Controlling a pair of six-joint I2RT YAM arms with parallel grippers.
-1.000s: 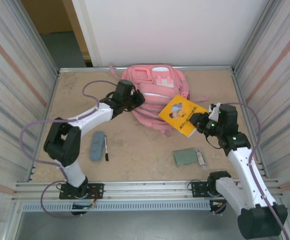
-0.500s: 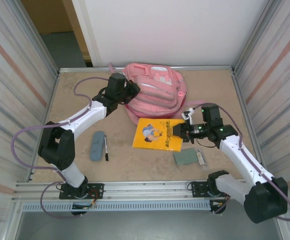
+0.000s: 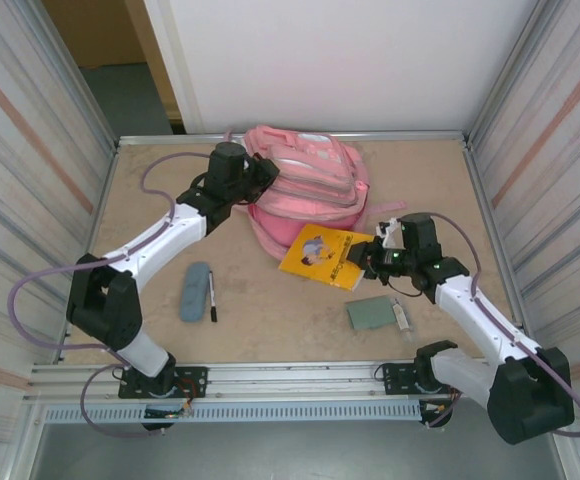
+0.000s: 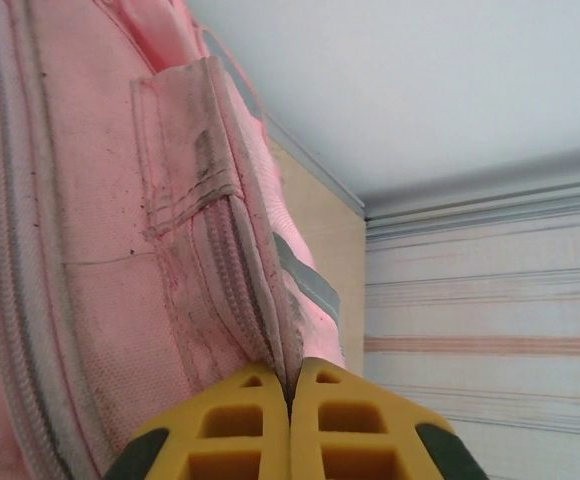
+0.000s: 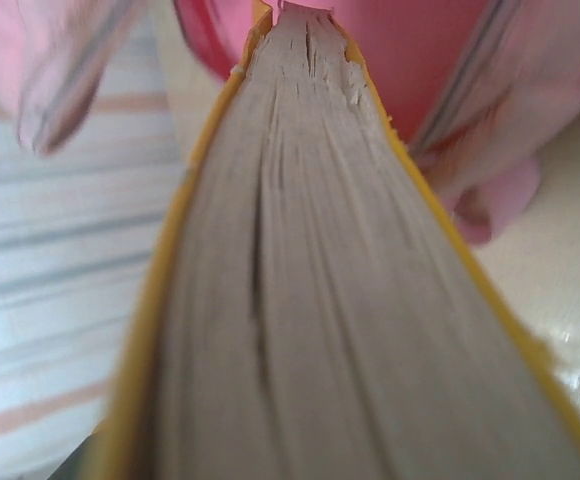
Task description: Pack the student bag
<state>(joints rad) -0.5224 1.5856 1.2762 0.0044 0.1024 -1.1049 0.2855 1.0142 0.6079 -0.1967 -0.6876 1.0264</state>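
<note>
Reaching from its base at the near left corner, the left arm bends at a raised elbow and stretches its white forearm diagonally toward the far middle of the table (image 3: 270,335). The left gripper (image 3: 260,177) meets the left side of the bag (image 3: 310,185). From the left wrist, its yellow ribbed fingers (image 4: 235,425) are pressed together, pinching a stitched fold of the pink cloth (image 4: 100,200).

- Pouch (image 3: 196,291): blue-grey, soft, long with rounded ends; flat on the table near the left arm.
- Pen (image 3: 212,297): black, thin; just beside the pouch on its right.
- Bag: pink woven fabric, zip lines, pale grey trim, bulging; at the far centre of the table, near the back wall.
- Book (image 3: 326,257): yellow glossy cover with a printed picture, thick block of grey-white pages (image 5: 300,280); its far edge is at the bag's front, pink fabric (image 5: 420,50) just beyond it.
- Right gripper (image 3: 364,259): jaws clamped on the book's right edge; the right arm rises from the near right corner, folds at the elbow and leans in leftward.
- Pad (image 3: 371,313): dull green, flat, rectangular; below the book.
- Small white stick (image 3: 401,317): just beside the pad's right edge.
</note>
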